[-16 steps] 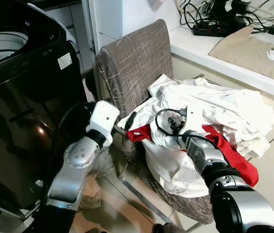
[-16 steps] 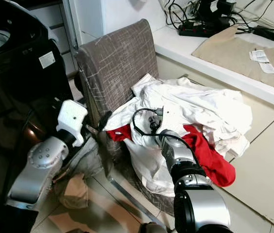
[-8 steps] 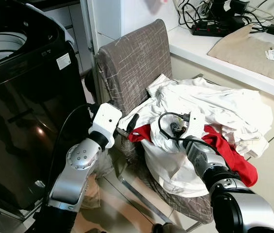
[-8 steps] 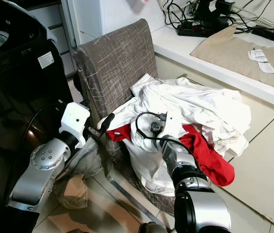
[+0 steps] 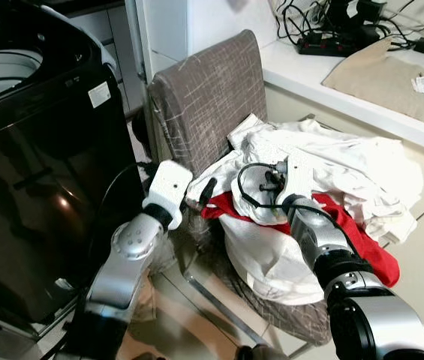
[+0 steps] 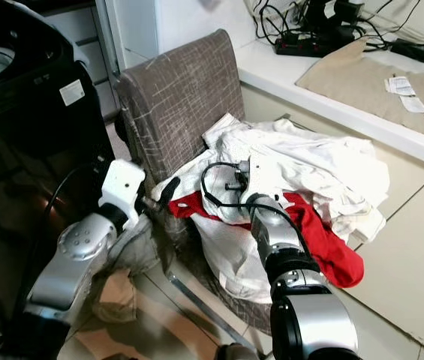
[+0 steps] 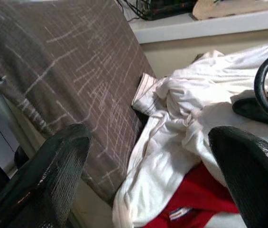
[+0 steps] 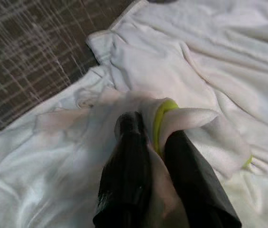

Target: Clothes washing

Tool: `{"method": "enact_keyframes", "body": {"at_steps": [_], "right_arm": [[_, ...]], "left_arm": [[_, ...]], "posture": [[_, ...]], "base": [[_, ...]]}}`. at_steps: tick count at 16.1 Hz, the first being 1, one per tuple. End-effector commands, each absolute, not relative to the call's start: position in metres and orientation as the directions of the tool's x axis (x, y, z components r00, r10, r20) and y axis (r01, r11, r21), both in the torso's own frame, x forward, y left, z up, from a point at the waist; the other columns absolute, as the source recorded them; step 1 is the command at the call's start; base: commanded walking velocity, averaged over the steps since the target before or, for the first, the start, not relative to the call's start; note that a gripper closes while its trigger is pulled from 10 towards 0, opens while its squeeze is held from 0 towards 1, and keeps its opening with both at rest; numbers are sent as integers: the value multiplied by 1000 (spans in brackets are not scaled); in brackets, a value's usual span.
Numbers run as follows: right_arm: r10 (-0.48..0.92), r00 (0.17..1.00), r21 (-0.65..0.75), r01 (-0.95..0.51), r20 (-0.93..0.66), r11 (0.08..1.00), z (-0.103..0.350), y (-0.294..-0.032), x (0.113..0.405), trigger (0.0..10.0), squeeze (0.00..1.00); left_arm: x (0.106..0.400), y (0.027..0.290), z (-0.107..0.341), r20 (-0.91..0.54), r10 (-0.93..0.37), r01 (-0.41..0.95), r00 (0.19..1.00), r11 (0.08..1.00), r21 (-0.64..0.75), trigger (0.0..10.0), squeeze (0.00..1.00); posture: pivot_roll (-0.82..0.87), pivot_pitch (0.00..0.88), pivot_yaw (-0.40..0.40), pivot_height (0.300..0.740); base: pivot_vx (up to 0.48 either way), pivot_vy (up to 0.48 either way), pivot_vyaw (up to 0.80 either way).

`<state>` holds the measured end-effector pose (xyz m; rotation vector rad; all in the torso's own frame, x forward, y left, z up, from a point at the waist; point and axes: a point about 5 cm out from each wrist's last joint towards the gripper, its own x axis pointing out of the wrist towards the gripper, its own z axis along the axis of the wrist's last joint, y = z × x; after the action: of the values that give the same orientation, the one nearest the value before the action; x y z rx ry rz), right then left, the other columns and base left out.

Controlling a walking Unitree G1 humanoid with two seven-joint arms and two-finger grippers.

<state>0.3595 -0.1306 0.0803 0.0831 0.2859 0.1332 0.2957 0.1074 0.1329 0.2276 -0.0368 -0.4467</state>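
- White garment (image 8: 171, 61): it lay on top of the laundry pile (image 5: 332, 172) heaped on the seat of the grey chair (image 5: 212, 97). A fold with a yellow-green trim was caught between the two black fingers (image 8: 129, 166) of the right pincer (image 8: 155, 137).
- Red garment (image 5: 362, 240): it lay under the white pieces and showed at the near-left and right edges of the pile.
- Right pincer: it was closed on the white fold, near the middle of the pile.
- Left pincer (image 7: 148, 156): it was spread open and empty, at the left edge of the pile just beside the red cloth. Its fingers (image 7: 53, 166) framed the chair back and the white cloth.
- Washing machine (image 5: 39, 150): it stood to the left of the chair, lid up, the pale rim of its drum (image 5: 1, 71) visible. No clothing could be seen in it.
- Counter (image 5: 309, 82): it ran along the far right, carrying a power strip and cables (image 5: 324, 37) and a beige cloth (image 5: 384, 75).
- Progress, as judged: the task was at an early stage. One piece was gripped, the whole pile remained on the chair, and the transfer to the drum was yet to be done.
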Motion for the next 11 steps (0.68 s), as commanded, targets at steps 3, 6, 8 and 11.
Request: {"method": "enact_keyframes", "body": {"at_steps": [3,6,8,11], "right_arm": [[156,988,44,-155,-21,987,131,-128,373,0,0],[170,983,33,-173,63,984,153,-127,376,0,0],[186,978,5,-188,97,982,160,-126,374,0,0],[199,974,-14,-199,108,980,164,-127,373,0,0]], "left_arm": [[303,108,135,1,-427,416,904,881,226,10000,0],[307,121,127,-16,-282,282,959,952,119,10000,0],[294,119,118,-30,-350,351,936,927,132,10000,0],[277,134,117,-18,-474,467,880,861,203,10000,0]], "posture": [[-74,0,-10,732],[-75,0,-15,732],[-67,0,-27,732],[-58,0,-39,732]], "base": [[0,0,0],[0,0,0],[0,0,0],[0,0,0]]}}
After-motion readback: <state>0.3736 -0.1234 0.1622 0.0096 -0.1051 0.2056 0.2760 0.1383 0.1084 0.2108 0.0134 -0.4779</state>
